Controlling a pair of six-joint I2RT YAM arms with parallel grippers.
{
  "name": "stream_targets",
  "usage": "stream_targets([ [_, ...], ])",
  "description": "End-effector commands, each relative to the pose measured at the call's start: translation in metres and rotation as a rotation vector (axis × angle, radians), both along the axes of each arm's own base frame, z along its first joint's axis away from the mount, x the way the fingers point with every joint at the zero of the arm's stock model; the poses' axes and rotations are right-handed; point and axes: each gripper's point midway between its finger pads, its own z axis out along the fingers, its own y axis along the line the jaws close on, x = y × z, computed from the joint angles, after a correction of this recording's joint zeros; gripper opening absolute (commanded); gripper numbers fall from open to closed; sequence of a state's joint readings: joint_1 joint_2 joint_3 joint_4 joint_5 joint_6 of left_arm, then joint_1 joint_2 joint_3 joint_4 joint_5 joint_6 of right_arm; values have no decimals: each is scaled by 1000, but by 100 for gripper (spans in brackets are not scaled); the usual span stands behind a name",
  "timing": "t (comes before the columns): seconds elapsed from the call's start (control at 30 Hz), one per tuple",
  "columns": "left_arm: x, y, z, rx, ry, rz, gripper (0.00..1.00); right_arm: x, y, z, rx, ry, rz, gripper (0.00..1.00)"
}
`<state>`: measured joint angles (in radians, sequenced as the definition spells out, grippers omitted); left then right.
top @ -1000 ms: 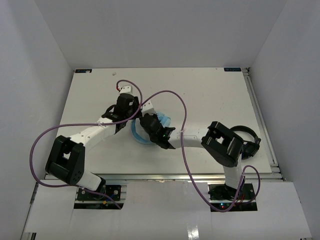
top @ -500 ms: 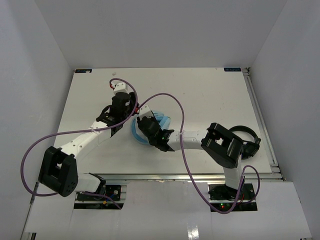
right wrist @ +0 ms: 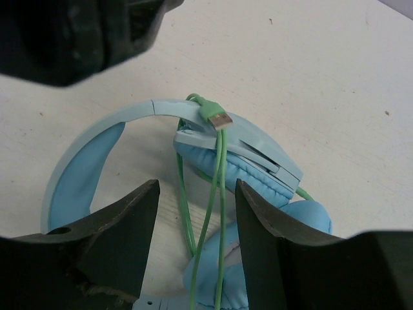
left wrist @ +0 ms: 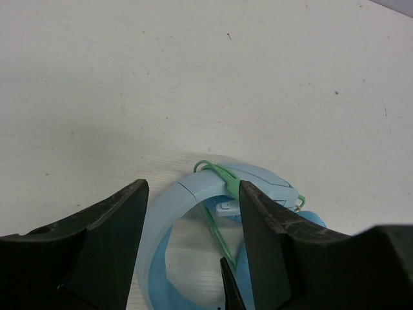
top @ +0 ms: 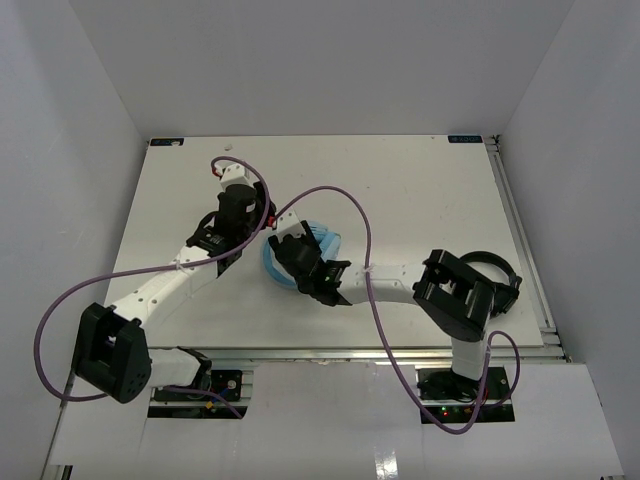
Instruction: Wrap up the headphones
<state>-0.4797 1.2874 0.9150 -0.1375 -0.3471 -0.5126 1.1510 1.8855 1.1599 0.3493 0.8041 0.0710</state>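
The light blue headphones lie folded on the white table, partly hidden under my right gripper in the top view. In the left wrist view the headband curves between the open jaws of my left gripper, which hovers above it, with the green cable looped over the band. My right gripper is open above the earcups. Strands of the green cable run between its jaws without being pinched. The cable's USB plug rests on the headband. From above, the left gripper and right gripper sit close together.
Black headphones lie at the table's right edge beside the right arm. Purple arm cables arc over the table's middle. White walls enclose the table on three sides.
The left arm has raised its gripper higher above the headphones. The right gripper has opened wider over them.
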Motion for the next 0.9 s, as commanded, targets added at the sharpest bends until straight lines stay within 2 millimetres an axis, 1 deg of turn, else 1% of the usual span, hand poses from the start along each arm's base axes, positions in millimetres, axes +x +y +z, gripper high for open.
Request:
stream_targets([
  [0.0, -6, 6, 24, -27, -44, 25, 69, -1, -4, 39, 74, -39, -32, 59],
  [0.2, -11, 9, 35, -36, -57, 27, 70, -7, -10, 46, 88, -24, -35, 60],
  [0.33, -15, 9, 42, -47, -67, 20, 70, -14, -18, 56, 105, -22, -33, 60],
  [0.43, -19, 7, 47, -58, -72, 0, 70, -21, -27, 75, 135, -29, -28, 60],
  [0.53, -23, 3, 49, -56, -72, -39, 70, -31, -33, 86, 155, -9, -7, 60],
  [0.57, -26, -1, 50, -61, -69, -66, 70, -34, -38, 98, 178, -10, -4, 60],
  [0.6, -28, -4, 49, -65, -65, -93, 70, -38, -42, 105, 194, -3, 8, 60],
  [0.7, -37, -13, 48, -85, -63, -163, 70, -50, -51, 114, 216, 30, 50, 60],
  [0.77, -44, -16, 52, -104, -81, -195, 70, -60, -59, 127, 254, 44, 84, 59],
  [0.87, -55, -22, 44, -131, -73, -243, 70, -71, -71, 139, 294, 45, 122, 59],
])
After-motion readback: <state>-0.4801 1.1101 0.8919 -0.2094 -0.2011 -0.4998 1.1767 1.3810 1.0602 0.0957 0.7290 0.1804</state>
